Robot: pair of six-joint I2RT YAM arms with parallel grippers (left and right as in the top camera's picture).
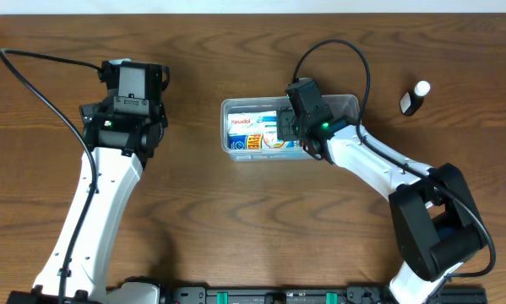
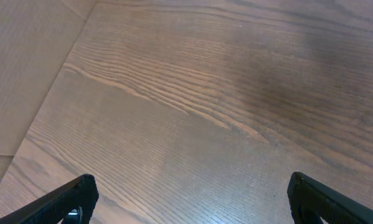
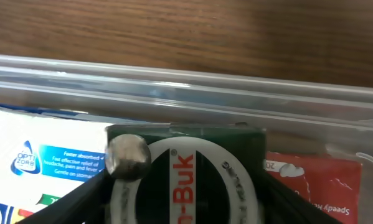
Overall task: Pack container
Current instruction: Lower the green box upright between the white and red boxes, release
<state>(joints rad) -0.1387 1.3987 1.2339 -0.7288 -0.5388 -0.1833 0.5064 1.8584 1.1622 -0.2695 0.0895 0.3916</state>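
The clear plastic container (image 1: 227, 127) stands at the table's middle with several small boxes in it. My right gripper (image 1: 296, 118) reaches down into its right half and is open around a dark green box with a white "Buk" label (image 3: 186, 174). In the right wrist view the container's far rim (image 3: 174, 93) runs across above the box, and my fingers (image 3: 183, 208) flank the box on both sides. My left gripper (image 1: 133, 74) is open and empty over bare wood at the far left (image 2: 189, 199).
Inside the container a white and blue Panadol box (image 1: 246, 125) (image 3: 43, 155) lies at the left and a red box (image 3: 311, 180) at the right. A small black bottle with a white cap (image 1: 415, 99) lies on the table to the far right.
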